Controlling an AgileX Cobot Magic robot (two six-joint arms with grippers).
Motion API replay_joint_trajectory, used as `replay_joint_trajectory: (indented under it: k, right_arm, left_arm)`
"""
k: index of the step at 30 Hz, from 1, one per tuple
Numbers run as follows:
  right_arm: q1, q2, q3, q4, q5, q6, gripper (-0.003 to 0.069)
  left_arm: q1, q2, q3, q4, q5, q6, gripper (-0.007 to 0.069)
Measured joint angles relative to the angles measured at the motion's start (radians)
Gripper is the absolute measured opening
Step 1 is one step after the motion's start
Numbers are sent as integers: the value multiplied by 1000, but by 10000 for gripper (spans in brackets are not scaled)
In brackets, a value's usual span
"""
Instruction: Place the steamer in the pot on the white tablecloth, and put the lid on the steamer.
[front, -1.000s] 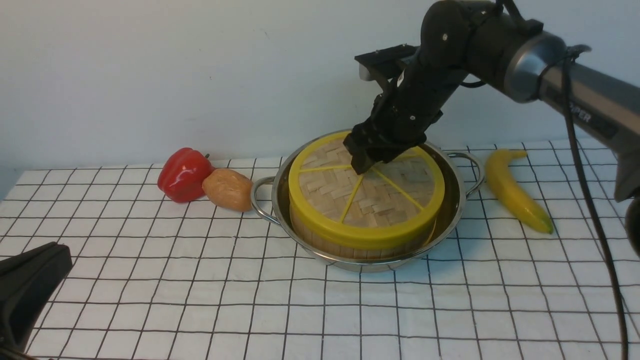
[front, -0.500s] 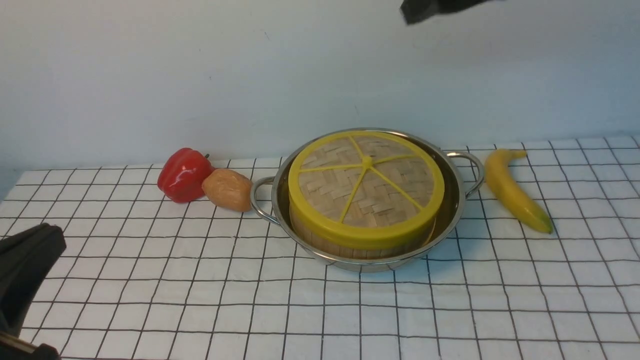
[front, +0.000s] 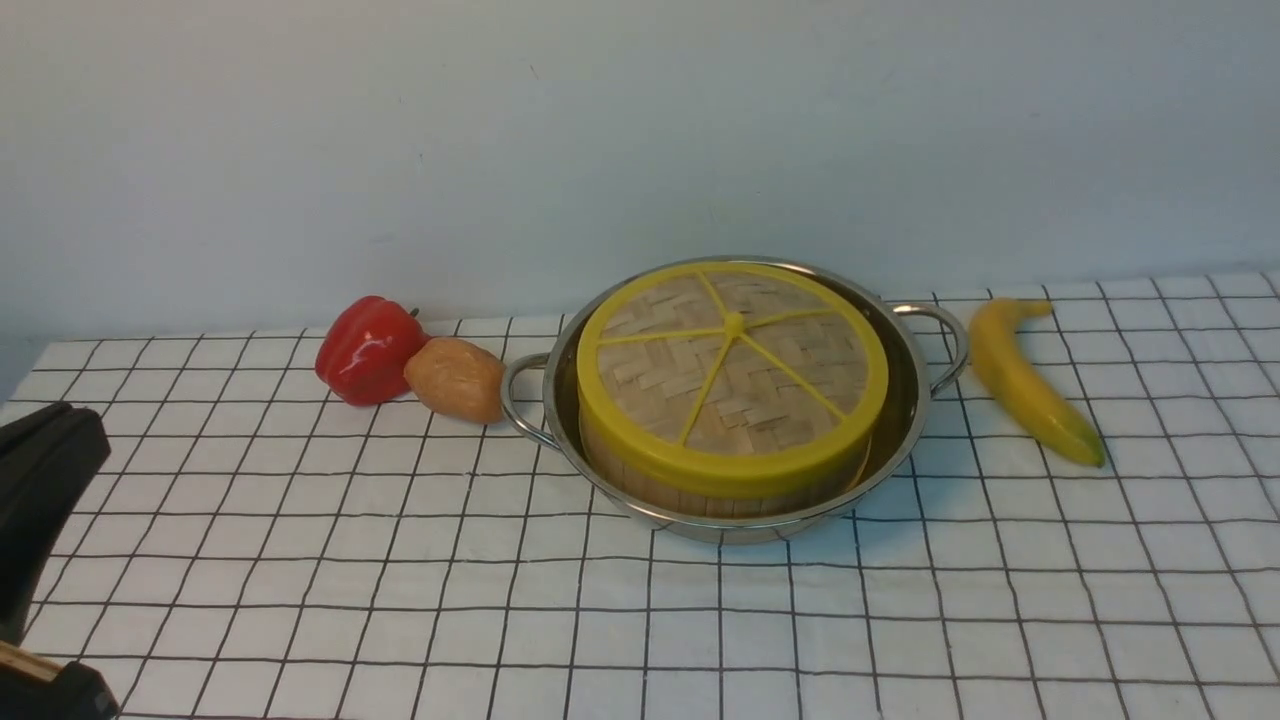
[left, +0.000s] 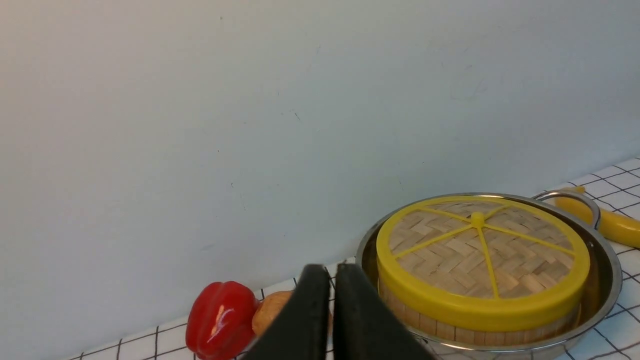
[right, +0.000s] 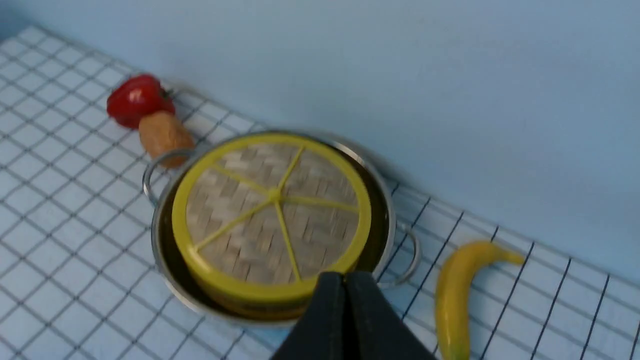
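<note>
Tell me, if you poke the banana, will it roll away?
Probably not far. The banana lies flat and curved on the white tablecloth, so it would more likely spin or slide than roll. Its skin looks smooth and glossy, so it may be a bit slippery to pinch.

The lid (front: 732, 375) hides whatever lies in the steamer (front: 700, 492) from me, and the pot's (front: 905, 400) wall covers the steamer's base. My right wrist view is blurred. My left gripper (left: 334, 280) is cut off by the front picture's edge, and my right gripper is out of that picture.
</note>
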Motion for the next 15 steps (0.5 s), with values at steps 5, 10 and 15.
replay_joint_trajectory:
  k: [5,10,15]
  right_arm:
    - [0,-266,406,-11,-274,-9,-13]
    - [0,-483,809,-11,-543,9,-13]
    - [0,-593,1032,4,-668,79,-11]
  left_arm:
    - [0,0,0,3,0,0,22]
    - [0,0,0,3,0,0,33]
    - [0,0,0,3,0,-1,43]
